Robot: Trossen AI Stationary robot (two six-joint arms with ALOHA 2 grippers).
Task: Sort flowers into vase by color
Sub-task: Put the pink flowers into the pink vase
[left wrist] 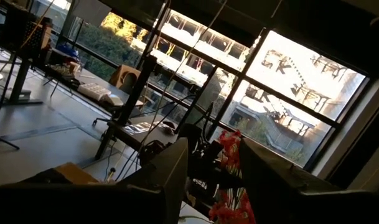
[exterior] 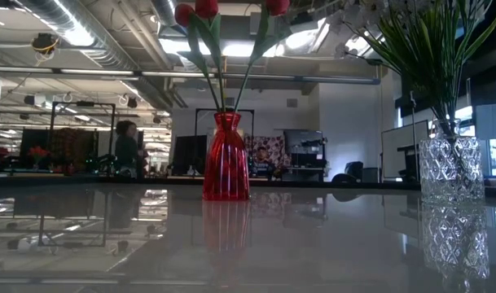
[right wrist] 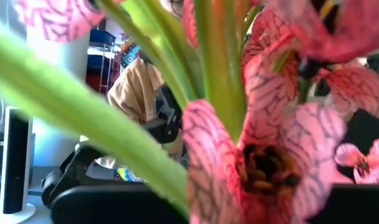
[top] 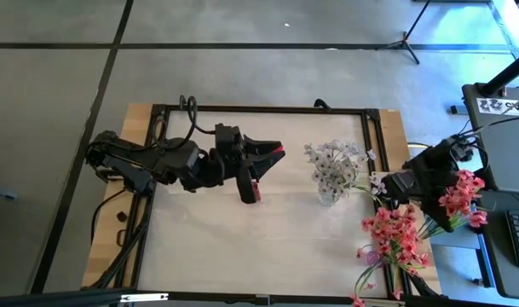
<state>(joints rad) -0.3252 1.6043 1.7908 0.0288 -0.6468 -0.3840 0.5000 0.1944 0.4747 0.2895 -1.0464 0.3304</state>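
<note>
While the right gripper (top: 423, 189) is clamping shut on a pink spray (top: 460, 194) past the table's right edge (left gripper (top: 257, 162) gaping empty mid-table), its blooms are clear of the white-sprig vase (top: 329, 194).

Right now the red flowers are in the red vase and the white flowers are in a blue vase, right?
Almost. The red flowers do stand in the red vase, but the low view shows the white flowers in a clear glass vase, not a blue one.

tripod (top: 406, 43) floor beyond table | person (exterior: 126, 150) in room behind | monitor (exterior: 401, 151)
</note>
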